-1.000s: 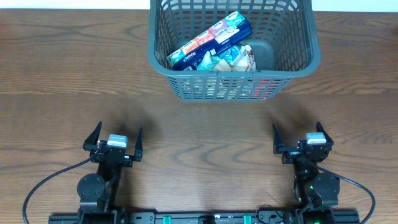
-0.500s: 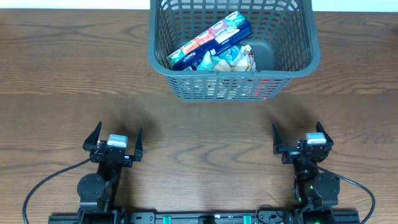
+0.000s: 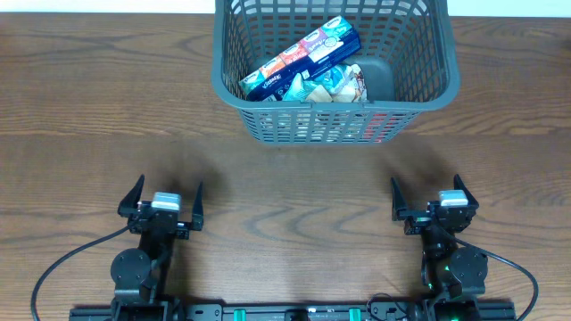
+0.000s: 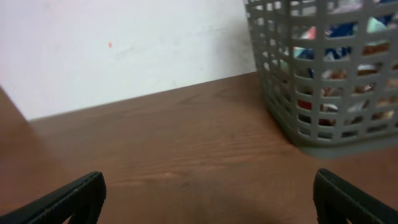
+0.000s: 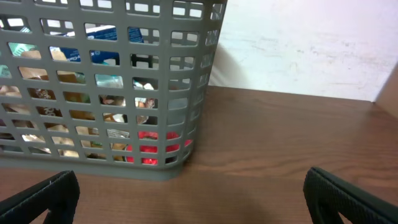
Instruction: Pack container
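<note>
The dark grey slotted container [image 3: 428, 94] stands at the far middle of the table. It holds a long blue tissue box [image 3: 303, 55], crinkled snack packets [image 3: 335, 82] and a red packet seen through the front wall [image 3: 382, 125]. The container also shows in the left wrist view [image 4: 323, 81] and the right wrist view [image 5: 106, 93]. My left gripper [image 3: 167, 201] is open and empty at the near left, far from the container. My right gripper [image 3: 426, 196] is open and empty at the near right.
The brown wooden table [image 3: 107, 107] stretches around the container. A white wall [image 4: 124, 50] lies beyond the table's far edge. Black cables [image 3: 62, 263] run beside the arm bases at the near edge.
</note>
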`<state>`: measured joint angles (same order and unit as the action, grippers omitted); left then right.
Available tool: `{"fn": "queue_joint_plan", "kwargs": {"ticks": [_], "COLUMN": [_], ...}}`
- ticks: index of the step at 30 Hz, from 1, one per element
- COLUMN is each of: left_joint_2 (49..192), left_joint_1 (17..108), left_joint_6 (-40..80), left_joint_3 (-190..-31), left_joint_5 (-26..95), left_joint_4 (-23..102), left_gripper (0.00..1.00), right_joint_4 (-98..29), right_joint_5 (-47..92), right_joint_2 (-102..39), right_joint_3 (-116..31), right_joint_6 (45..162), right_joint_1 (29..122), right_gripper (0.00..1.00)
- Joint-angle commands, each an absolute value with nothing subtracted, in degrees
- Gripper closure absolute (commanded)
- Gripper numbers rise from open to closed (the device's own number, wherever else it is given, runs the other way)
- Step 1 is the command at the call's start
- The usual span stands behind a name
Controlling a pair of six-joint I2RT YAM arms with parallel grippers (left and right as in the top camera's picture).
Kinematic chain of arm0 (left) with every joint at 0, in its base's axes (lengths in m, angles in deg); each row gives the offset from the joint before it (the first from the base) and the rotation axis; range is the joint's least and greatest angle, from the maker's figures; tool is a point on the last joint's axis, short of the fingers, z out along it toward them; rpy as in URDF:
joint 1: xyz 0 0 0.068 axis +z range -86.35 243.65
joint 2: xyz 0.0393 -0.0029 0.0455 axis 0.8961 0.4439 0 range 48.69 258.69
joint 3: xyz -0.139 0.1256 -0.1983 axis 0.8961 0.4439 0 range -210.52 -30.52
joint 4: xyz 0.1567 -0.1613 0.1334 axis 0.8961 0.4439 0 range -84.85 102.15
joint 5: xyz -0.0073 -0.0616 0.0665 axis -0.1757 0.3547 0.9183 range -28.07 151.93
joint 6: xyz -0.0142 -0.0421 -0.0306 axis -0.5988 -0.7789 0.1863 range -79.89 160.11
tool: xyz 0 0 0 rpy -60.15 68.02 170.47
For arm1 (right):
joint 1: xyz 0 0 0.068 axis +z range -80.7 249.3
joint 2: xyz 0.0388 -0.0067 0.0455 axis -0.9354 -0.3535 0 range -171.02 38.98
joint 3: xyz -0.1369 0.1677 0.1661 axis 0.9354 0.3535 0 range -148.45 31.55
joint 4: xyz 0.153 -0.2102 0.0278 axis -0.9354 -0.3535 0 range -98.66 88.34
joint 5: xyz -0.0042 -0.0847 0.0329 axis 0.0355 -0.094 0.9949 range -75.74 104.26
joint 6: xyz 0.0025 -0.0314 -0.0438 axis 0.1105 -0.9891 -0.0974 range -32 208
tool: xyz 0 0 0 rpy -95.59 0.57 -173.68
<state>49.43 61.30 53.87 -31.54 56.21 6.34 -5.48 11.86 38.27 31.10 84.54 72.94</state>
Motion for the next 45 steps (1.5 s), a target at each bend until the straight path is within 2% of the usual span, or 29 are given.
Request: {"fn": "queue_joint_plan", "kwargs": {"ticks": [1,3,45], "left_joint_2": [48.9,48.9,49.0], "left_joint_1": [61.6,61.6,61.6], "left_joint_6": [42.7,37.7,37.7], "left_joint_3": [-30.8,-30.8,-30.8], "left_joint_5": [62.7,66.3,66.7], "left_joint_4": [8.7,9.0,9.0], "left_gripper": [0.01,0.01,0.01], "right_joint_4": [-5.7,-5.7,-5.7], "right_joint_5": [11.3,11.3,11.3], "right_joint_2": [38.6,38.6,38.6], "right_joint_3": [31.2,31.3,31.2], "right_joint_6": [85.4,85.4,85.4], "right_joint_1": [73.8,73.8,73.8], "right_gripper": [0.01,0.01,0.01]}}
